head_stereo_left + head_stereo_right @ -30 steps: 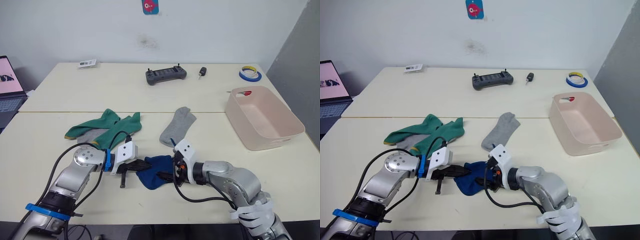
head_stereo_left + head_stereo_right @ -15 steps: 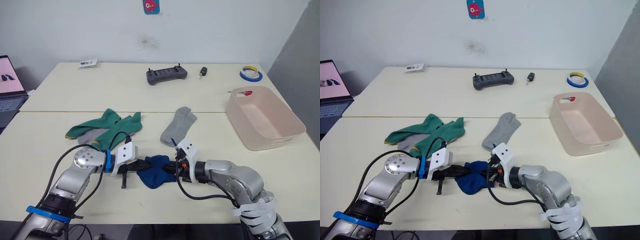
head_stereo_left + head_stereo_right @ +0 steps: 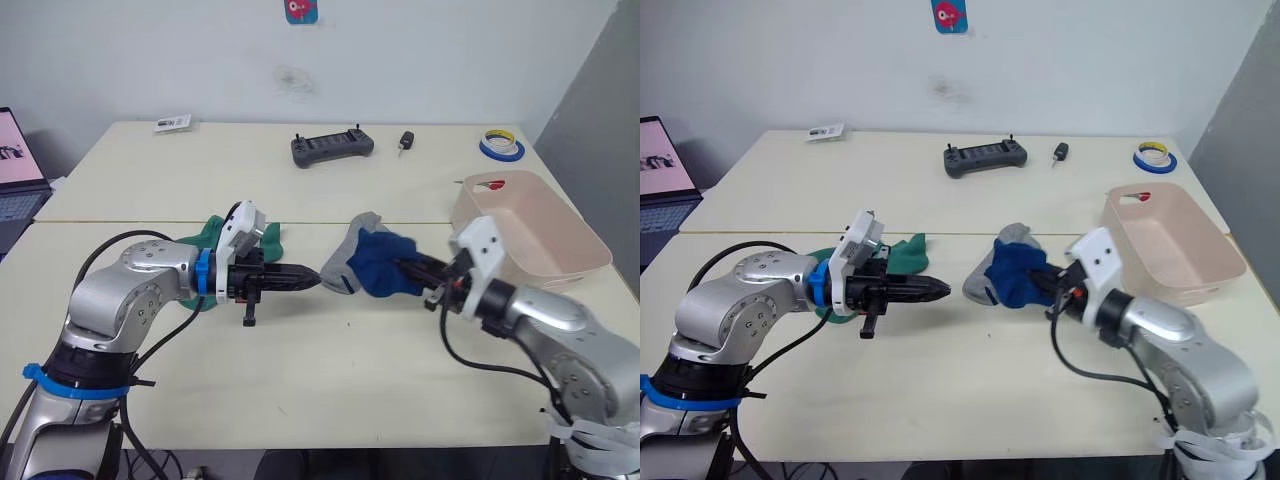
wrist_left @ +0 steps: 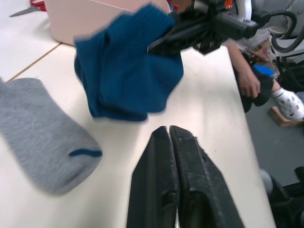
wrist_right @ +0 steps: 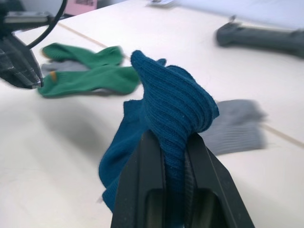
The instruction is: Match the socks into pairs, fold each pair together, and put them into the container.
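Now your right hand (image 3: pixel 412 268) has lifted the dark blue pair (image 3: pixel 380 264) off the tabletop (image 3: pixel 300 380), fingers clamped on it, left of the container (image 3: pixel 530 235). Your left hand (image 3: pixel 308 279), fingers together, has let go. A grey sock (image 3: pixel 345 268) lies between; green socks (image 3: pixel 902 252) sit farther left.

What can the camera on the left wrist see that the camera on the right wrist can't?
The left wrist view alone has the pink container, red scissors beside it, a person's hand past the table edge, and the left arm's own shut jaws.

The right wrist view alone has the green socks, the dark controller, and the left gripper from outside.

Both show the dark blue socks hanging clamped in the right gripper, a grey sock lying flat, and the pale table.
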Motion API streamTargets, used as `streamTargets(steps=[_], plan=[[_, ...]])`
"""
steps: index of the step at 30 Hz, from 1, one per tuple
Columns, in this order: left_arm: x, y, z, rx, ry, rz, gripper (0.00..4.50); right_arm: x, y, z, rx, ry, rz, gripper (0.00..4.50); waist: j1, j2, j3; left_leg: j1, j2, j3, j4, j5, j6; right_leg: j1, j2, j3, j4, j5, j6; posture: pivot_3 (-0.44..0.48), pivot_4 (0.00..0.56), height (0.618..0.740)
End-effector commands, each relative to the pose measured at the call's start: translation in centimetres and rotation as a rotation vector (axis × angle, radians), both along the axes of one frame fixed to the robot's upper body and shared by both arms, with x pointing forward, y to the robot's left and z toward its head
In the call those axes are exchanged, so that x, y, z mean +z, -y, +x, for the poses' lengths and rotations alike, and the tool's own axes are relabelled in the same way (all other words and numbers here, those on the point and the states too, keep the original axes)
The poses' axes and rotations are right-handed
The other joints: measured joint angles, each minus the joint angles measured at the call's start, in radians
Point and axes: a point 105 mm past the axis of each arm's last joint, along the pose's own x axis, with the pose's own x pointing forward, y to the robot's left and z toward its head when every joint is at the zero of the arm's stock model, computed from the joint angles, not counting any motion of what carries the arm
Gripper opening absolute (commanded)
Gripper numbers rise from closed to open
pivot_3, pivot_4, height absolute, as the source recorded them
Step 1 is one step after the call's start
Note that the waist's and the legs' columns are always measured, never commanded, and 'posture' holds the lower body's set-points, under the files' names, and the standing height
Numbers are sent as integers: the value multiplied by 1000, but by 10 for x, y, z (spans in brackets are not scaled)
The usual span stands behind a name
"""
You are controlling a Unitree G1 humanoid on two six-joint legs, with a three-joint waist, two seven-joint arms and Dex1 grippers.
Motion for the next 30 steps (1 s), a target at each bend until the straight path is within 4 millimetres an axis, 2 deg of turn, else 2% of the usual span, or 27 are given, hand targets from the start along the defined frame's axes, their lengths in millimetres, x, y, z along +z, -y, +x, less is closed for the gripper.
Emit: streamTargets(steps=[1,5,10,11,15,18,24,30], plan=[[23,15,-3,-59,71,-41,1449,35,27,-2,-89,158,-36,78,1,0,0,0,0,0,0,0,0,0,0,0,0,0,0,0,150,740],[38,35,-4,-104,109,-76,2741,58,74,2,-252,240,-164,78,1,0,1,0,-1,1,0,0,0,1,0,1,-1,0,0,0,150,740],[43,48,-10,-162,117,-87,4325,73,124,17,-403,367,-502,78,-1,0,1,0,-1,3,0,0,0,0,0,2,-2,0,0,0,150,740],[44,50,-11,-174,115,-90,4488,75,133,22,-422,402,-587,78,-3,0,1,0,-1,3,0,0,0,0,0,2,-2,0,0,0,150,740],[45,57,-14,-202,115,-94,4500,79,159,46,-429,537,-963,78,-4,0,2,1,-1,7,1,0,-1,0,0,4,-1,0,0,0,150,740],[45,61,-16,-214,112,-99,4500,64,166,63,-326,592,-1179,78,-5,0,2,2,0,10,1,2,-3,0,0,6,-1,0,0,0,150,740],[43,66,-20,-237,105,-94,4500,17,174,88,-93,567,-1418,78,-4,1,4,2,0,14,2,3,-4,-2,0,12,0,0,0,0,150,740],[41,67,-23,-241,108,-86,4500,-9,174,98,72,477,-1477,78,-4,0,4,2,1,22,2,3,-5,-4,-2,19,1,1,2,0,150,740]])
